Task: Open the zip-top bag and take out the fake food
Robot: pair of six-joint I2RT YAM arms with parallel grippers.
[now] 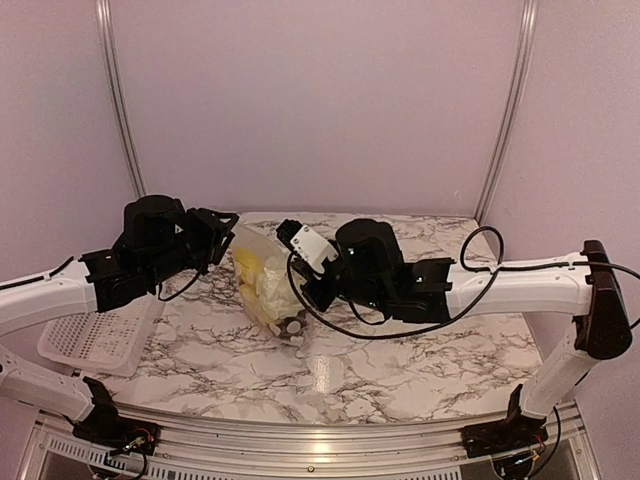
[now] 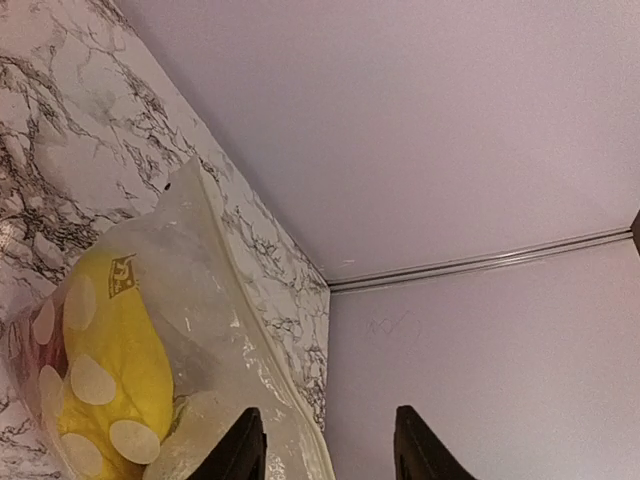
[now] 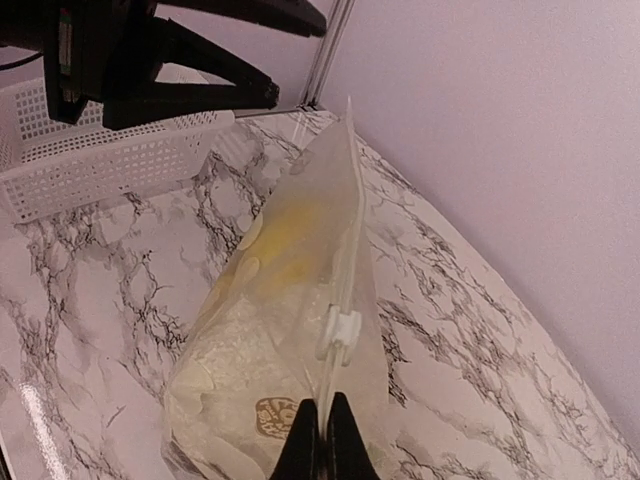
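The zip-top bag (image 1: 262, 285) stands on the marble table between the two arms, zip strip uppermost. Through the plastic show fake food pieces: a yellow banana-like piece (image 2: 105, 375), a cream knobbly lump (image 3: 235, 355) and a dark bunch (image 1: 292, 326) at the near end. My right gripper (image 3: 322, 435) is shut on the zip strip just below the white slider (image 3: 338, 335). At the bag's far end my left gripper (image 2: 325, 450) is open. The strip's edge runs up beside its left finger (image 2: 243, 450), unpinched.
A white lattice basket (image 1: 95, 340) sits at the table's left edge, close behind the left arm. Lilac walls close in the back and right sides. Bare marble lies in front of and to the right of the bag.
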